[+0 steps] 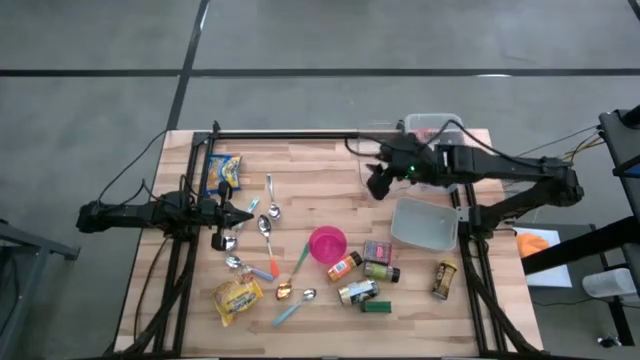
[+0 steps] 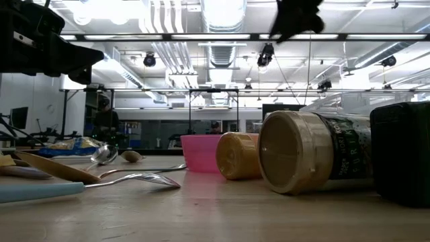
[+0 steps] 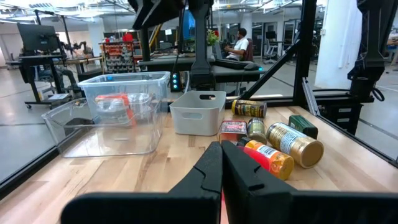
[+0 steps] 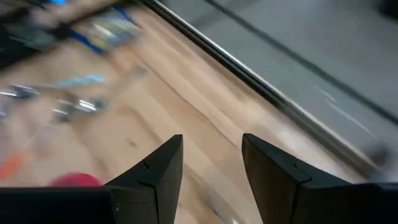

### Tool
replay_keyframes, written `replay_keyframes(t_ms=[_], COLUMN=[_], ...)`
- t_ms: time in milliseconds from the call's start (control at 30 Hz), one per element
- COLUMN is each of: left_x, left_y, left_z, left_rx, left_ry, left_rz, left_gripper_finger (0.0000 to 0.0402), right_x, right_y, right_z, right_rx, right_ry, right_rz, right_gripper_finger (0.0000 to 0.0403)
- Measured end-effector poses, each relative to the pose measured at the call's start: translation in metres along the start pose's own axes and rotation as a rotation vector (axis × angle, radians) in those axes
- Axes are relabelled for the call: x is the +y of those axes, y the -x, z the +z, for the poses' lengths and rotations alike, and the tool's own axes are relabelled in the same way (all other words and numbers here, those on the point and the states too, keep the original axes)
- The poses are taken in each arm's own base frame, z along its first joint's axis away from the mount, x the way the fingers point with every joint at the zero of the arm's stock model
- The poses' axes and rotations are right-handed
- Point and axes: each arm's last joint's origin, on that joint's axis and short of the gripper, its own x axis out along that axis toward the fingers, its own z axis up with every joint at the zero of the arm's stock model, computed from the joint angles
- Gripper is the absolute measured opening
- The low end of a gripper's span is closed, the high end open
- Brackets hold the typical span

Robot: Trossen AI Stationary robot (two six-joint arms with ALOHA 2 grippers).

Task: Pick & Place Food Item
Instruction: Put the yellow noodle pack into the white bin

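Several food items lie on the wooden table: a blue-and-yellow bag (image 1: 223, 172) at the far left, a yellow bag (image 1: 238, 296) near the front, and jars and cans (image 1: 362, 270) beside a pink cup (image 1: 327, 244). My right gripper (image 4: 211, 146) hangs open, with nothing between its fingers, high over the far middle of the table (image 1: 378, 183), left of the clear tub (image 1: 432, 127). My left gripper (image 3: 221, 149) rests shut and level at the table's left side (image 1: 245, 212), touching nothing.
A grey bin (image 1: 425, 224) stands at the right, and the clear tub behind it holds something red. Spoons (image 1: 266, 228) lie scattered left of the pink cup. A black rail (image 1: 300, 134) runs along the far edge. Bare wood lies between the spoons and the tub.
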Motion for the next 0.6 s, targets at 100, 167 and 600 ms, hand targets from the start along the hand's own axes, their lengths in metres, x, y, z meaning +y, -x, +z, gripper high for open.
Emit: replay_keyframes(t_ms=[100, 167, 600], left_x=[0.0, 0.0, 0.0], left_y=[0.0, 0.0, 0.0], left_z=[0.0, 0.0, 0.0], left_rx=[0.0, 0.0, 0.0], left_ry=[0.0, 0.0, 0.0], left_rz=[0.0, 0.0, 0.0], left_gripper_finger=[0.0, 0.0, 0.0], right_x=[0.017, 0.022, 0.009], right_y=[-0.002, -0.006, -0.044], right_z=[0.002, 0.002, -0.037], right_rx=[-0.117, -0.195, -0.522], right_ry=[0.076, 0.107, 0.195], right_rz=[0.126, 0.163, 0.307], right_gripper_finger=[0.0162, 0.0162, 0.0162])
